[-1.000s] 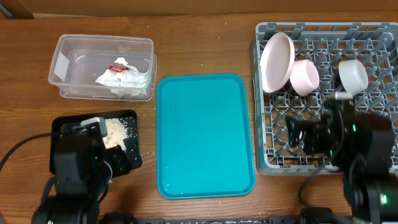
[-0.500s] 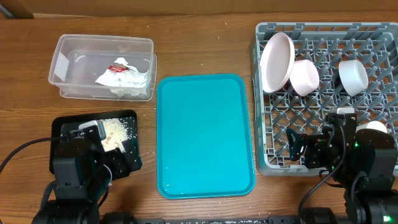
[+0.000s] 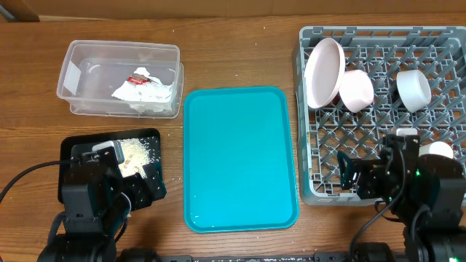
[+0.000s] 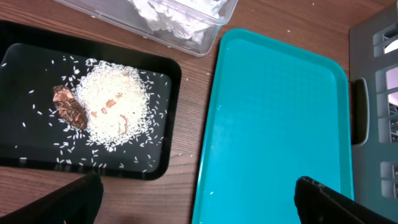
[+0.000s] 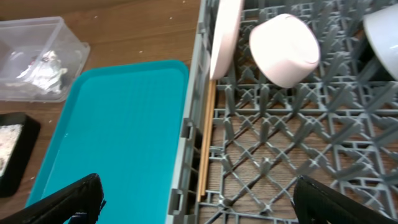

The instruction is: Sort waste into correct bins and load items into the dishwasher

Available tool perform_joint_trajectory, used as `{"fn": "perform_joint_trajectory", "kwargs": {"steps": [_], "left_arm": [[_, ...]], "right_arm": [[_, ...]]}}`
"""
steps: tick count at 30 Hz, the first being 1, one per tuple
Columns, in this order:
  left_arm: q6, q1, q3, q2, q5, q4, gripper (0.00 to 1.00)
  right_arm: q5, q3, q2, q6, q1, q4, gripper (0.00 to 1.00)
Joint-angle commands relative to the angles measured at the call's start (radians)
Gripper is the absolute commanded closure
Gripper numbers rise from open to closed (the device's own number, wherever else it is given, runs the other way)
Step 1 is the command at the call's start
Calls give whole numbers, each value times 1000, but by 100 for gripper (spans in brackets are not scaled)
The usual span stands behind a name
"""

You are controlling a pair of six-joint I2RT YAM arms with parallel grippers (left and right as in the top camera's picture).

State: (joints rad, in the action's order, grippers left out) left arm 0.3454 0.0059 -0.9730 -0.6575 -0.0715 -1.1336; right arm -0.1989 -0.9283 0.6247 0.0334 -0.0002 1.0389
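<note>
Wooden tabletop, brown, items listed left to right.

Clear rectangular plastic tub [image 3: 87,69], far left, long axis left to right. It holds a crumpled red-and-white snack wrapper [image 3: 145,91] at its right end.

Shallow black rectangular tray [image 4: 18,93], nearer the robot than the tub, long axis left to right. It holds a mound of loose white rice grains [image 4: 115,106], with a small brown food scrap [image 4: 69,107] touching the mound's left edge.

Left gripper [image 4: 196,199]: jaws spread wide, nothing between them, above the gap between the black tray and the next item.

Large teal serving tray [image 3: 240,156], centre, long axis near to far.

Large square grey plastic dish rack [image 3: 437,36], right. White round plate [image 3: 324,73] stands on edge, tilted, in the far-left corner. Pinkish-white bowl [image 3: 357,89] lies tipped on its side against the plate. Pale blue-white bowl [image 3: 413,89] lies tipped on its side, well apart to the right. Small white cup [image 3: 439,149] sits nearer the robot, partly hidden by the arm.

Right gripper [image 5: 199,202]: jaws spread wide, empty, over the rack's near-left part.
</note>
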Motion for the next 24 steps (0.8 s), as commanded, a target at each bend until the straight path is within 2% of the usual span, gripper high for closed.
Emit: {"fn": "perform_joint_trajectory", "kwargs": {"steps": [1,6,15,24], "left_arm": [[21,-2,7,-2,0,0,0],[21,-2,7,-2,0,0,0],[21,-2,7,-2,1,0,0],[21,-2,7,-2,0,0,0]], "right_arm": [[38,27,-60,3,4,-10,0],[42,124,-196,3,32,-84,0],[42,484,-498,-4,75,-465,0],[42,789,-623,-4,78,-841,0]]}}
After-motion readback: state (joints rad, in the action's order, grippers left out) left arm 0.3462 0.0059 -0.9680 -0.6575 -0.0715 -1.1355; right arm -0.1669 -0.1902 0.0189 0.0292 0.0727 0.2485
